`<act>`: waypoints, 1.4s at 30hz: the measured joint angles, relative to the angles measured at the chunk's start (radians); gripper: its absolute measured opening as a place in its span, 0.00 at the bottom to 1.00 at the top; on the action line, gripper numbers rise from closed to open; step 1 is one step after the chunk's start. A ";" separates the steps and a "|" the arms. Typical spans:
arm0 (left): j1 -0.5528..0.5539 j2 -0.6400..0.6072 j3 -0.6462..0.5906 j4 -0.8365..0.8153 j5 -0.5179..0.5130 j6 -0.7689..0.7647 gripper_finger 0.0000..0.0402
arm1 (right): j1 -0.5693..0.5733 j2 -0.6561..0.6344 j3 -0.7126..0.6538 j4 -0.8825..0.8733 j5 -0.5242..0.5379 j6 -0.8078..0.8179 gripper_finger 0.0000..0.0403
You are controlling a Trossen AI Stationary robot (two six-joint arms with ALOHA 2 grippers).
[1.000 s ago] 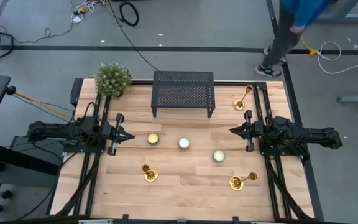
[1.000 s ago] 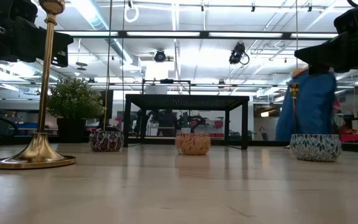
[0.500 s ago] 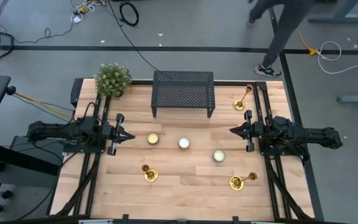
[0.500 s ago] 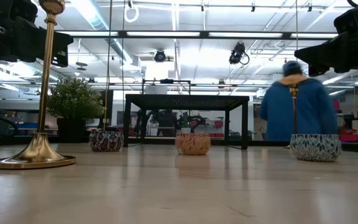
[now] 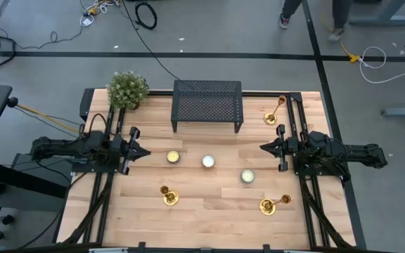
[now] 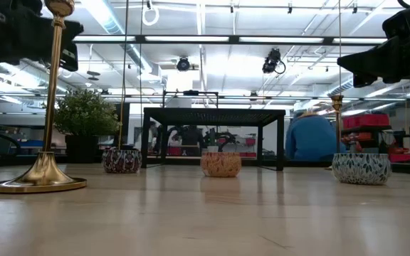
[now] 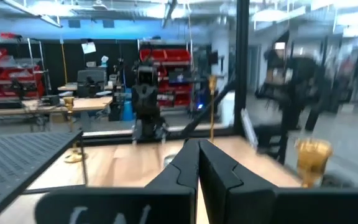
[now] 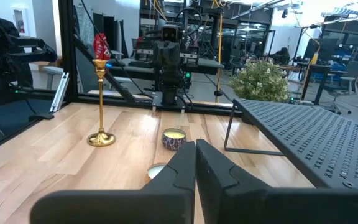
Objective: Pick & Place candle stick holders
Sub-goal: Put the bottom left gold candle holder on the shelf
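I count three candle stick holders on the table, all untouched: one ahead and to the near side of my left gripper, one toward the near edge from my right gripper, and a third just on that gripper's far side beside the black mesh rack. Both grippers hover with fingers pressed together and empty, so I judge no pick has begun; next I must part one pair and descend on a stem. I see some white handwritten letters on my left gripper's base, though the left wrist view is blurred.
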 joint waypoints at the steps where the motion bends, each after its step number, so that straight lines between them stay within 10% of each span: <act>1: 0.000 0.000 0.000 0.015 0.000 -0.026 0.03 | 0.000 0.000 0.000 0.000 0.000 0.000 0.03; 42: 0.000 0.611 0.615 -0.419 0.112 -0.073 0.02 | 0.000 0.000 0.000 0.000 0.000 0.000 0.03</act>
